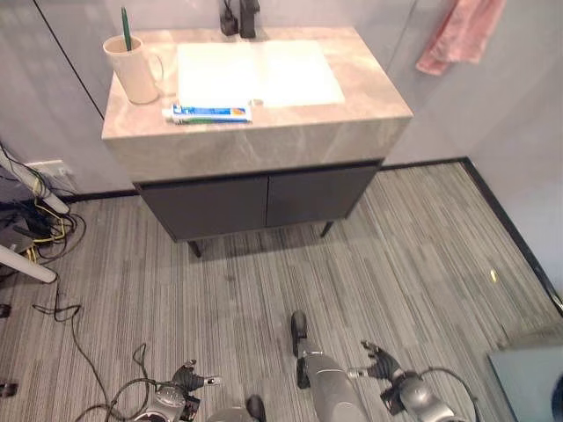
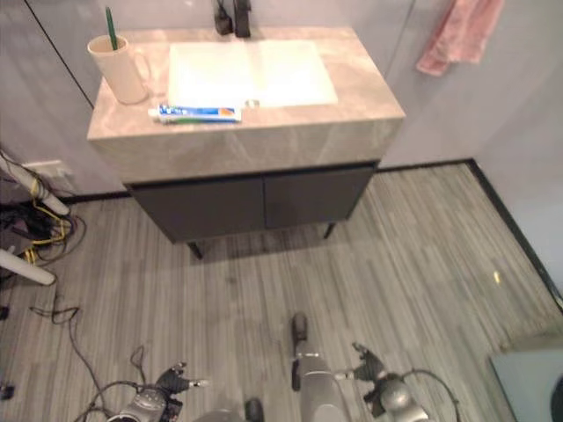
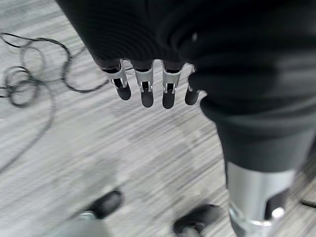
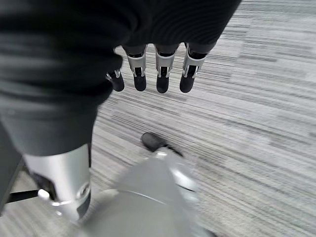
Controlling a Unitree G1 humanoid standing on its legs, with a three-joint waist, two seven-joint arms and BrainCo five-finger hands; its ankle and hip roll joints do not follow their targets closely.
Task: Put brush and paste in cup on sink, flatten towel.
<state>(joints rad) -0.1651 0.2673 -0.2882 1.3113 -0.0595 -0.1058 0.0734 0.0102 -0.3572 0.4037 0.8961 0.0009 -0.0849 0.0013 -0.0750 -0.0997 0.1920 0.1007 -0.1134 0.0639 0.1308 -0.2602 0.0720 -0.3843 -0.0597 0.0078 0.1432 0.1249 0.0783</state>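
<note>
Toothpaste [image 1: 208, 112]: lies flat on the sink counter [image 1: 352, 114], far ahead of both hands.
Toothbrush [image 1: 126, 28]: upright in the cup [image 1: 134, 69], beside the basin.
Towel [image 1: 462, 33]: crumpled on the wall, far ahead of the right hand.
Left hand [image 3: 145, 86]: low over the floor, fingers relaxed, empty.
Right hand [image 4: 160, 74]: low, fingers relaxed, empty.

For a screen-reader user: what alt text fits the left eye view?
A stone-topped sink cabinet holds a cup with a green toothbrush standing in it, and a toothpaste tube lying flat by the basin. A pink towel hangs bunched on the wall at right.
</note>
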